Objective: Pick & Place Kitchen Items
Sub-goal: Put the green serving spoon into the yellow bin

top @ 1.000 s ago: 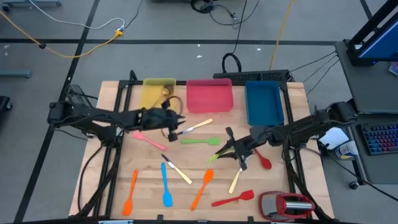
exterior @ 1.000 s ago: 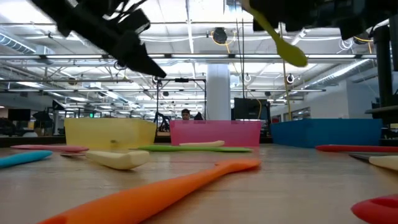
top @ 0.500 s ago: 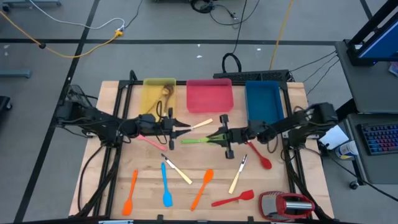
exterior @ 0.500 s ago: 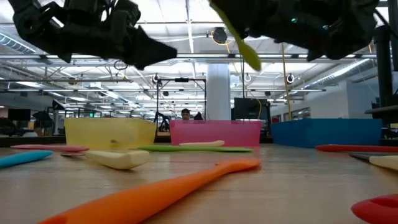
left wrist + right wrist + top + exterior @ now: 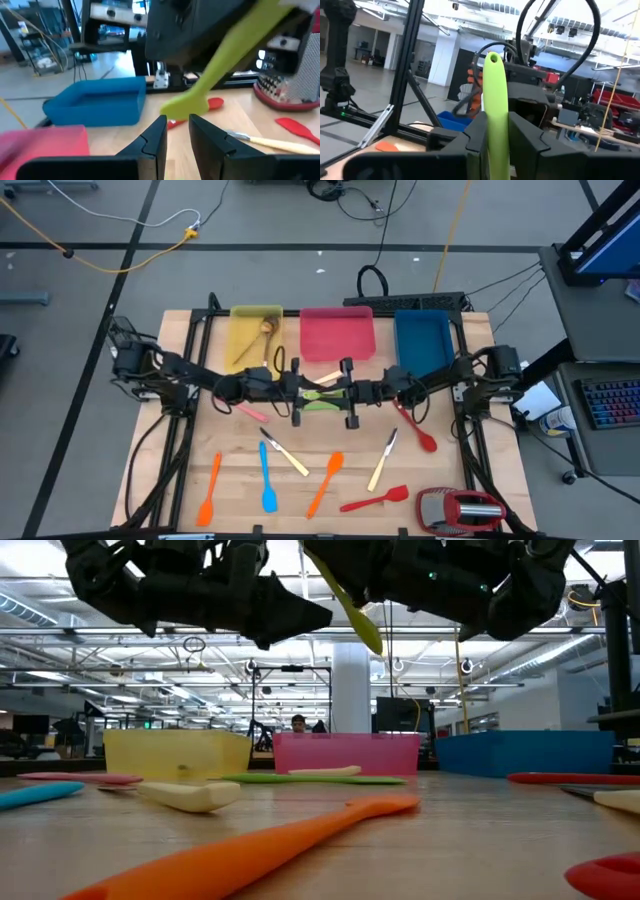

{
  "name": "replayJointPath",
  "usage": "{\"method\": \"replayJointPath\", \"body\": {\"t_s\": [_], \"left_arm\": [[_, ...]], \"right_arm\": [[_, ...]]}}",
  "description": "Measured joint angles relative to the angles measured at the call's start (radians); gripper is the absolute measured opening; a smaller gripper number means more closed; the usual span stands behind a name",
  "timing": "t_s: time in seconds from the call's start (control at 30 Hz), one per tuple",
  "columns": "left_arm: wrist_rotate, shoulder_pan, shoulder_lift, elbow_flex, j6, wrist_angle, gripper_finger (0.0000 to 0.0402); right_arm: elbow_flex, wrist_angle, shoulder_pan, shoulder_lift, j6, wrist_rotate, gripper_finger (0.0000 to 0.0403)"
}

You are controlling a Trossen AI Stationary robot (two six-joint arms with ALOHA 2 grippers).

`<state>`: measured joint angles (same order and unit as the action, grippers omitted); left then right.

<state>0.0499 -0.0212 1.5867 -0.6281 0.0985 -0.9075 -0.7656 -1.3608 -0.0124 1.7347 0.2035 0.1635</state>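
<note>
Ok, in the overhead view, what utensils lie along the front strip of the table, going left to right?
Orange spatula → blue spatula → cream-handled knife → second orange spatula → red spatula. The red-and-silver gadget ends the row at far right.

The left gripper (image 5: 177, 132) had its two dark fingers a narrow gap apart, with nothing between them. Just beyond their tips hung a lime-green spatula (image 5: 220, 75), tilted and held by the other arm's dark gripper (image 5: 200, 32). Farther off on the wooden table (image 5: 240, 117) lay a blue tray (image 5: 95, 102), a pink tray (image 5: 42, 142), a red spoon (image 5: 215, 103), a red spatula (image 5: 295, 127) and a cream-handled knife (image 5: 265, 142).
</note>
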Motion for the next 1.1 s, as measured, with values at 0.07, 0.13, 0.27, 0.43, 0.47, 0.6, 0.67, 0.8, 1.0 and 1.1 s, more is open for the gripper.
{"method": "replayJointPath", "body": {"t_s": [0.07, 0.13, 0.27, 0.43, 0.47, 0.6, 0.67, 0.8, 1.0, 1.1], "left_arm": [[0.003, -0.005, 0.000, 0.000, 0.017, -0.021, 0.0088], [0.004, -0.008, -0.001, -0.001, 0.026, -0.048, 0.0088], [-0.012, -0.008, -0.009, 0.000, 0.028, -0.127, 0.0088], [-0.023, -0.010, -0.009, 0.000, 0.027, -0.143, 0.0088], [-0.023, -0.012, -0.009, 0.000, 0.025, -0.144, 0.0088], [-0.038, -0.016, -0.009, 0.000, 0.035, -0.147, 0.0088], [-0.056, -0.017, -0.009, 0.000, 0.039, -0.147, 0.0088], [-0.067, -0.020, -0.009, 0.000, 0.050, -0.146, 0.0088], [-0.062, -0.027, -0.009, 0.000, 0.058, -0.177, 0.0088], [-0.059, -0.025, -0.009, 0.000, 0.058, -0.195, 0.0088]], "right_arm": [[0.005, 0.006, 0.000, -0.014, 0.011, -0.004, 0.0049], [0.004, -0.004, 0.000, -0.025, 0.018, -0.005, 0.0049], [0.005, -0.001, 0.000, -0.023, 0.019, -0.005, 0.0050], [0.005, 0.004, 0.000, -0.024, 0.025, -0.005, 0.0050], [0.005, -0.001, 0.000, -0.024, 0.029, -0.005, 0.0050], [0.005, -0.015, 0.000, -0.024, 0.053, -0.002, 0.0050], [0.005, -0.035, -0.001, -0.024, 0.053, -0.003, 0.0050], [0.005, -0.066, 0.001, -0.024, 0.053, -0.008, 0.0050], [0.005, -0.072, 0.000, -0.024, 0.053, -0.006, 0.0050], [0.005, -0.071, 0.000, -0.024, 0.053, -0.006, 0.0050]]}}
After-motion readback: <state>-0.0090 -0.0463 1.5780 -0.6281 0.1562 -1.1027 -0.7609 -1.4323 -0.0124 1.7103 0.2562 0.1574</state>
